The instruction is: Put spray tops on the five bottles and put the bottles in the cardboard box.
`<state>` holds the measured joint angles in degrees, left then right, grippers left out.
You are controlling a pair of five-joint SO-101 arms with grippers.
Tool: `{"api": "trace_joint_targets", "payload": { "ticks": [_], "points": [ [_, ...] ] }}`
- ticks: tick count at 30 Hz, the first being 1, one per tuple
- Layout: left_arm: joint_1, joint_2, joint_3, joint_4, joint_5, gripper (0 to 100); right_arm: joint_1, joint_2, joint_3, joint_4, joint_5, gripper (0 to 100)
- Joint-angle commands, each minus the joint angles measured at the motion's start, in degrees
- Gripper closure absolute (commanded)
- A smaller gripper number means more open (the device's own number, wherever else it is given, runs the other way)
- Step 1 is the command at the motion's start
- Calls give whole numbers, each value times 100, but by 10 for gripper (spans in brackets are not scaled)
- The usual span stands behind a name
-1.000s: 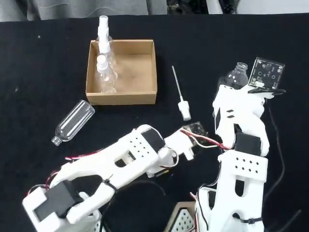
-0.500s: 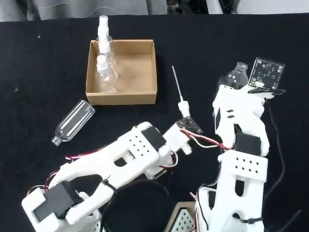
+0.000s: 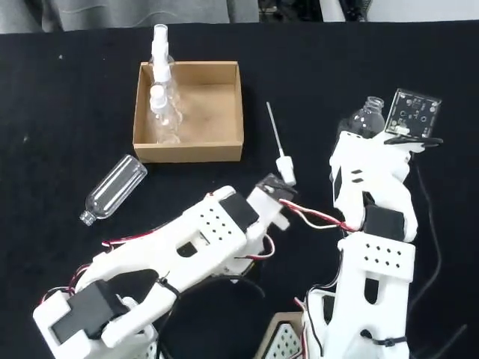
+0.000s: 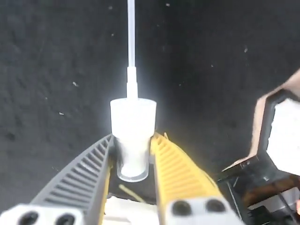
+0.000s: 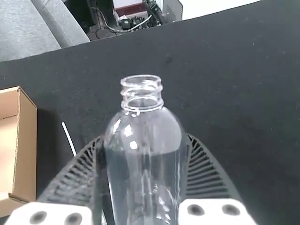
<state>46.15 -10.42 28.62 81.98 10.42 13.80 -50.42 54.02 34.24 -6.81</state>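
Observation:
A white spray top (image 3: 285,169) (image 4: 133,126) lies on the black table with its thin dip tube (image 3: 275,129) (image 5: 69,138) pointing toward the far side. My left gripper (image 3: 274,188) (image 4: 132,138) is nearly shut. Its grey and yellow fingers sit close on either side of the cap. My right gripper (image 5: 144,141) is shut on a clear bottle (image 3: 367,114) (image 5: 143,140). That bottle is upright with a bare neck, above the table's right side. The cardboard box (image 3: 188,152) (image 5: 16,140) stands at the back left. Three bottles with tops (image 3: 163,97) stand along its left wall.
A clear bottle without a top (image 3: 115,187) lies on its side in front of the box's left corner. The right arm's white body (image 3: 374,202) rises just right of the spray top. Its parts (image 4: 281,140) are near the left gripper.
My left gripper has slid left and away from the arm bases, and its fingers have come around the spray top's cap. The right arm and its bottle have stayed still.

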Motion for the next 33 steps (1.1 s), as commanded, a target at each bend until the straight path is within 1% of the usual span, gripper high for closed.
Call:
{"api": "trace_joint_targets", "payload": {
  "ticks": [1, 4, 6, 17, 21, 27, 30, 33],
  "points": [
    [-31, -299, -268, 281, 413, 971, 132, -312, -31, -176, -18, 905],
    [-31, -299, -268, 466, 712, 971, 132, -312, -31, -176, -18, 905],
    [-31, -299, -251, 501, 1055, 971, 132, -312, -31, -176, -18, 904],
    [-31, -299, -242, 492, 3490, 970, 132, -312, -31, -176, 35, 904],
    [-31, -281, -224, 466, 4035, 970, 132, -312, -31, -176, 132, 905],
    [-40, -290, -268, 448, 5064, 970, 132, -312, -31, -176, 141, 905],
    [-40, -290, -268, 431, 5442, 967, 132, -312, -31, -176, 141, 905],
    [-48, -290, -224, 202, 5785, 967, 132, -312, -31, -176, 141, 905]
  ]
}}
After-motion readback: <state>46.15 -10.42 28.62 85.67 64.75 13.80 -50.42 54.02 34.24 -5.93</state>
